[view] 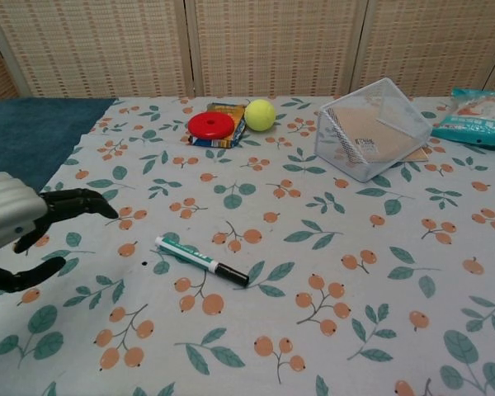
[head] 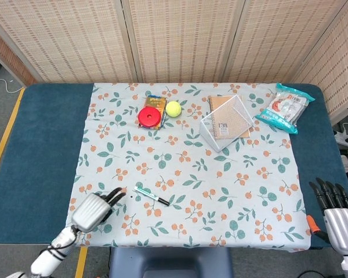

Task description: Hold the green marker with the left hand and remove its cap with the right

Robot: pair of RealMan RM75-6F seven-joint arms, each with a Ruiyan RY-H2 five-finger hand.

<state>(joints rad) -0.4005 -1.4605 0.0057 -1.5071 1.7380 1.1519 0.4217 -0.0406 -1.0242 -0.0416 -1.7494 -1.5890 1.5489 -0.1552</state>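
Observation:
The green marker (head: pixel 151 196) (view: pixel 201 261) lies flat on the floral cloth near the front, white-and-green barrel to the left and black cap end to the right. My left hand (head: pixel 95 208) (view: pixel 21 226) hovers open just left of the marker, fingers spread and pointing toward it, holding nothing. My right hand (head: pixel 335 211) is at the front right corner over the blue table edge, fingers apart and empty; the chest view does not show it.
A red disc (head: pixel 148 117) on a booklet and a yellow tennis ball (head: pixel 173 109) sit at the back. A tipped wire basket (head: pixel 225 124) rests on a notebook, and a snack bag (head: pixel 285 108) lies at the back right.

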